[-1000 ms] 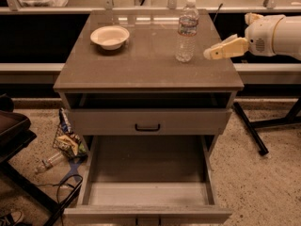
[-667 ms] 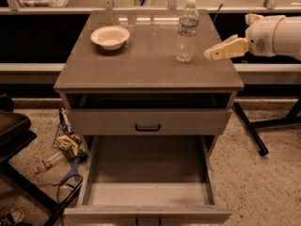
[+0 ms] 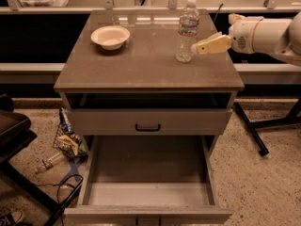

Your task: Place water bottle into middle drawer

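The water bottle (image 3: 187,32) is clear ribbed plastic with a white cap. It stands upright on the right back part of the cabinet top (image 3: 146,67). My gripper (image 3: 196,47) reaches in from the right at the bottle's lower half, its tip right beside the bottle. I cannot tell whether it touches. The middle drawer (image 3: 148,194) is pulled out wide below the drawer front with the black handle (image 3: 147,127). Its flat floor holds nothing.
A white bowl (image 3: 110,36) sits on the left back of the cabinet top. Floor litter, including a small bottle (image 3: 49,163), lies left of the cabinet. A dark piece of equipment (image 3: 14,131) is at the far left. Black stand legs (image 3: 251,128) cross the floor at right.
My gripper has moved a little left, closing the gap to the water bottle. The bottle, bowl and drawer have not moved.
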You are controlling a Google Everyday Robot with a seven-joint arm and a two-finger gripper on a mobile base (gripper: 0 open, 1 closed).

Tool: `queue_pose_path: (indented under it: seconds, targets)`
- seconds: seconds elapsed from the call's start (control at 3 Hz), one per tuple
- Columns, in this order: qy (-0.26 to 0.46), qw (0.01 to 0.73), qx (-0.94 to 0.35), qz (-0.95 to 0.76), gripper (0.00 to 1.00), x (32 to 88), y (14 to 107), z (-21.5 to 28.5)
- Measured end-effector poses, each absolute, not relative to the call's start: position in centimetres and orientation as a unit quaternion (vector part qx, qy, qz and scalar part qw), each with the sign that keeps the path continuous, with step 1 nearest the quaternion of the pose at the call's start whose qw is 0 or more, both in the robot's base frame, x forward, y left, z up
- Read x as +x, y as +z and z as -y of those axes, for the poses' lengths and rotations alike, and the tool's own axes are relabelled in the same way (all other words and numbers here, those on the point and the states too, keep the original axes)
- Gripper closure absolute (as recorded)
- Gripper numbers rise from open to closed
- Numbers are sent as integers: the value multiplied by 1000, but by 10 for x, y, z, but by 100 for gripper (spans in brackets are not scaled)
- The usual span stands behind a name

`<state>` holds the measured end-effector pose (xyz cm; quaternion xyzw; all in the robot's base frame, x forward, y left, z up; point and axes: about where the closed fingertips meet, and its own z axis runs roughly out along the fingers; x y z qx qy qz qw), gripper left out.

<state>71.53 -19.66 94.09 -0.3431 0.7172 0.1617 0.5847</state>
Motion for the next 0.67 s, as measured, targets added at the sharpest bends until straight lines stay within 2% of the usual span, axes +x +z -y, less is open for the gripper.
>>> queue_pose_path:
  seconds: [0.67]
  targets:
    - [214, 598, -323, -702, 0, 751, 927, 176]
